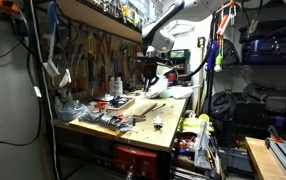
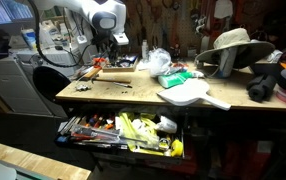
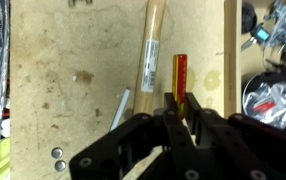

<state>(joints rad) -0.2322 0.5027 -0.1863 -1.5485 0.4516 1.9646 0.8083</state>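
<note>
- The arm (image 1: 169,18) is white and folds at the elbow, and its last links drop steeply downward in both exterior views.
- The wrist (image 2: 107,22) is turned so that the tool points almost straight down, with a slight tilt at most.
- The gripper (image 3: 180,103) is black and enters the wrist view from the bottom edge, its body filling the lower part of that view.
- The two fingers (image 3: 169,108) run parallel and stand upright in the wrist view, with their tips level.
- The jaws are closed on a slim red and yellow thing between the fingertips.
- In an exterior view the gripper (image 1: 149,74) hangs low at the arm's end, but it is too small to show the fingers.
</note>
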